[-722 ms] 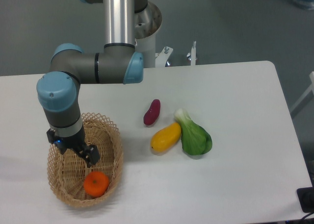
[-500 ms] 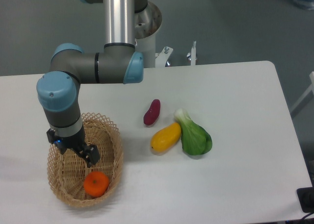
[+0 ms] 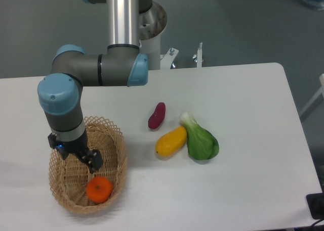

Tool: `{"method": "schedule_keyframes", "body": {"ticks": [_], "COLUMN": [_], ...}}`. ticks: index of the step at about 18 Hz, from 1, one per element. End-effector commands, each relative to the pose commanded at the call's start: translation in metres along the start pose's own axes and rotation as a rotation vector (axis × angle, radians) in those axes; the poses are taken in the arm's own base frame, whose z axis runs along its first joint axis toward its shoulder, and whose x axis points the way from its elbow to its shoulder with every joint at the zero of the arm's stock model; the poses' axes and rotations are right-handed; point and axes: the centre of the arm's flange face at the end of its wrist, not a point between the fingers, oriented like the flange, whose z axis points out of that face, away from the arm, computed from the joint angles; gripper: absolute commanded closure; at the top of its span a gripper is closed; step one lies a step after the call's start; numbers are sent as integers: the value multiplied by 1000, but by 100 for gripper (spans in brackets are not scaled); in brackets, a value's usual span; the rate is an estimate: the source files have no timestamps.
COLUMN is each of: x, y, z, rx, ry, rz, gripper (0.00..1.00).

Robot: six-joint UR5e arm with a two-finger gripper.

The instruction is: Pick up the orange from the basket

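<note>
The orange (image 3: 99, 189) is small, round and glossy and lies at the near end of the oval tan wicker basket (image 3: 114, 140) at the table's front left. My gripper (image 3: 91, 162) hangs over the basket, just above and behind the orange, a little to its left. Its dark fingers (image 3: 94, 160) point down at the fruit and do not hold it. The jaws stand wide open.
On the white table (image 3: 243, 99), right of the basket, lie a dark red sweet potato (image 3: 157, 115), an elongated yellow-orange squash (image 3: 171, 141) and a green leafy vegetable (image 3: 201, 139). The arm's base column (image 3: 124, 18) stands behind the table.
The gripper has barely moved. The orange lies where it was.
</note>
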Motion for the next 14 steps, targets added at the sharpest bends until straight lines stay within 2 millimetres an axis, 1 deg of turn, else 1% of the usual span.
{"method": "schedule_keyframes", "body": {"ticks": [5, 8, 10, 12, 14], "x": [-1, -1, -2, -3, -3], "y": [-1, -4, -4, -3, -5], "z": [1, 5, 14, 28, 32], "rx": [0, 13, 2, -15, -19], "ry": [0, -8, -2, 4, 6], "rz": [-8, -7, -23, -53, -75], "gripper": [0, 0, 0, 0, 0]}}
